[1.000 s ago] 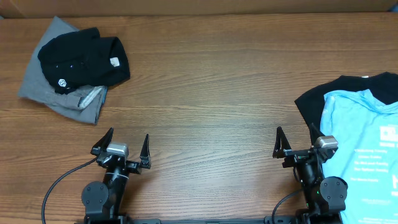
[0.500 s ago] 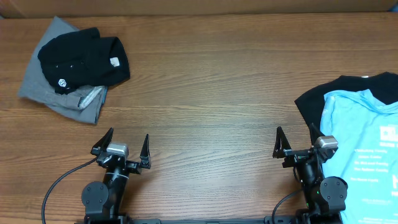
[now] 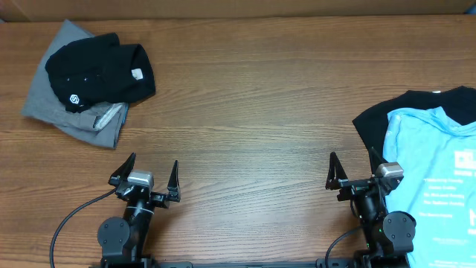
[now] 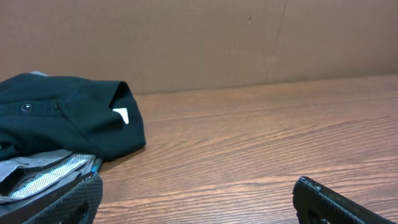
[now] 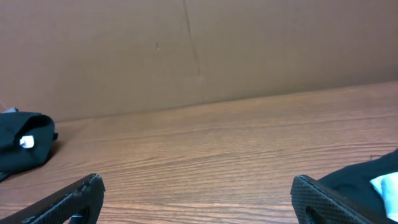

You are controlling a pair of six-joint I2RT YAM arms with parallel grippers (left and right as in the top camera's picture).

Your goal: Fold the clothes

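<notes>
A light blue T-shirt [image 3: 431, 175] with white print lies at the table's right edge on top of a black one [image 3: 372, 123], partly cut off by the frame. Far left, a folded black shirt [image 3: 100, 71] rests on a grey one [image 3: 56, 97]; the left wrist view shows that black shirt [image 4: 68, 121] too. My left gripper [image 3: 152, 173] stands open near the front edge, nothing between its fingers. My right gripper [image 3: 352, 167] is open as well, just left of the blue shirt's edge. In the right wrist view a black cloth edge [image 5: 364, 177] shows behind the right finger.
A brown cardboard wall [image 5: 199, 50] runs along the back of the wooden table [image 3: 245, 112]. A black cable [image 3: 71, 219] trails from the left gripper at the front edge.
</notes>
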